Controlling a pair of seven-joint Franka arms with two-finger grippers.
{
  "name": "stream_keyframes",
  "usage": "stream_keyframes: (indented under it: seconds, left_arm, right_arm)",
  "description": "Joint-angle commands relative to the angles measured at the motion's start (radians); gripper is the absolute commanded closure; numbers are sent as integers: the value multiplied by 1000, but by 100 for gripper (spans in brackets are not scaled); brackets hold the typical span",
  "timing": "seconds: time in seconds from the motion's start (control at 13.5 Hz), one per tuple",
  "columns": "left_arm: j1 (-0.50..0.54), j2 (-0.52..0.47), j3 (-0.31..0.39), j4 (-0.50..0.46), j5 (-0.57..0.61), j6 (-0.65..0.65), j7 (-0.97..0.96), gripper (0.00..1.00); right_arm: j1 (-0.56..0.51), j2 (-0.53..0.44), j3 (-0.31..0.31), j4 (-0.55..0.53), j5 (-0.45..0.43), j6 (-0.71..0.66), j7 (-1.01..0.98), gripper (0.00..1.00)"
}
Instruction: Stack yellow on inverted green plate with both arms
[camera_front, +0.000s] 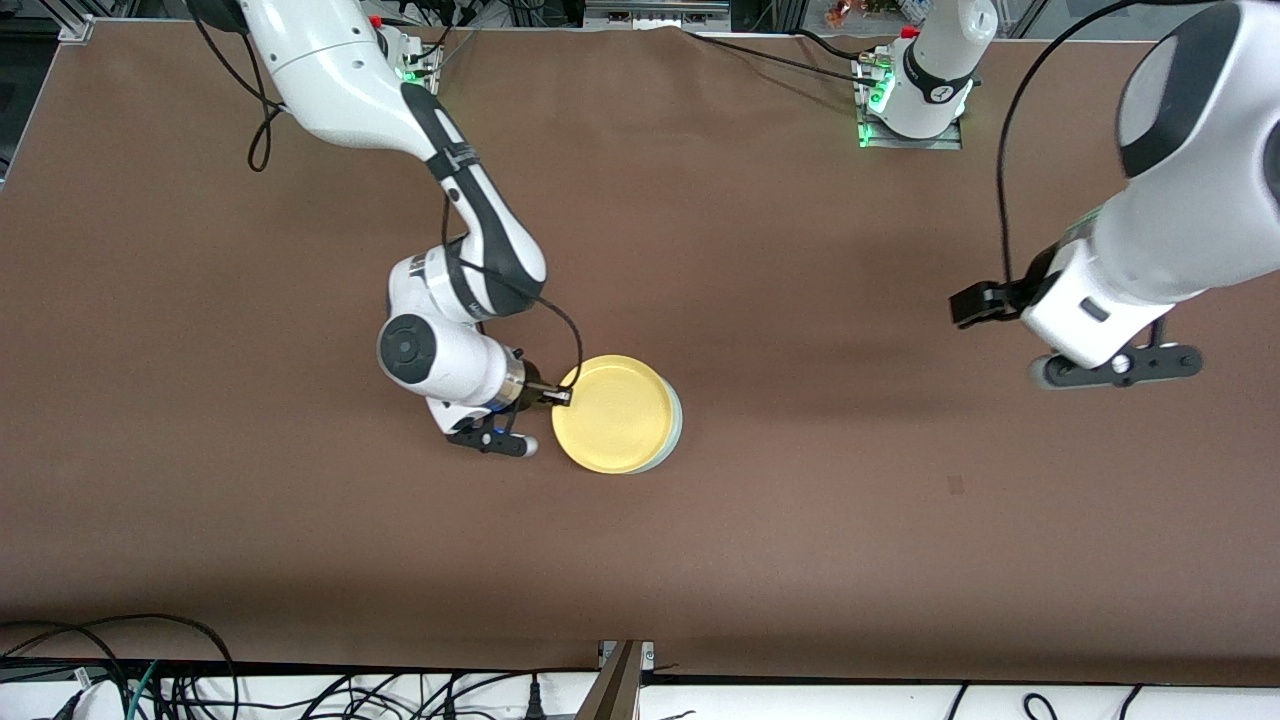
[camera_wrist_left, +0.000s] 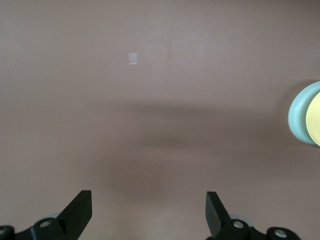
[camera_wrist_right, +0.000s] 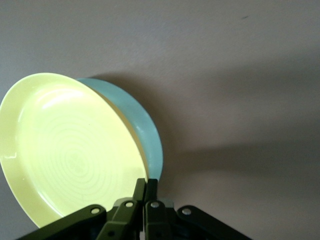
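The pale-yellow plate (camera_front: 612, 413) is held just above the mint-green plate (camera_front: 676, 420) in the middle of the table; only a sliver of green rim shows on the side toward the left arm's end. My right gripper (camera_front: 558, 396) is shut on the yellow plate's rim at the side toward the right arm's end. In the right wrist view the fingers (camera_wrist_right: 139, 189) pinch the yellow plate (camera_wrist_right: 70, 150), which sits tilted over the green plate (camera_wrist_right: 145, 130). My left gripper (camera_front: 1118, 368) waits open and empty, high over the left arm's end; its wrist view (camera_wrist_left: 148, 210) shows bare table and both plates' edges (camera_wrist_left: 298, 120).
A brown mat (camera_front: 800, 520) covers the table. A small mark (camera_front: 955, 485) lies on it, nearer the front camera than the left gripper. Cables run along the table's front edge (camera_front: 300, 680).
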Motion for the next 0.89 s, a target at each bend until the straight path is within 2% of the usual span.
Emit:
stream_keyframes:
  seconds: [0.0, 0.22, 0.59, 0.67, 0.74, 0.81]
  left_arm:
    - [14, -209, 55, -275, -12, 92, 87, 0]
    - [11, -342, 130, -476, -24, 224, 168, 0]
    - [14, -355, 129, -481, -23, 220, 182, 0]
    - [16, -353, 135, -478, -24, 220, 188, 0]
    - [27, -353, 138, -476, -24, 221, 189, 0]
    - [42, -352, 138, -475, -29, 229, 189, 0]
  right_arm:
    - [19, 11, -11, -10, 23, 23, 7, 100]
    - [27, 15, -11, -16, 23, 29, 6, 100]
    - [24, 22, -11, -15, 21, 30, -8, 100]
    - [19, 22, -11, -12, 23, 29, 7, 41]
    - [19, 20, -13, -12, 21, 29, -5, 0]
    - [16, 19, -16, -4, 11, 29, -19, 0]
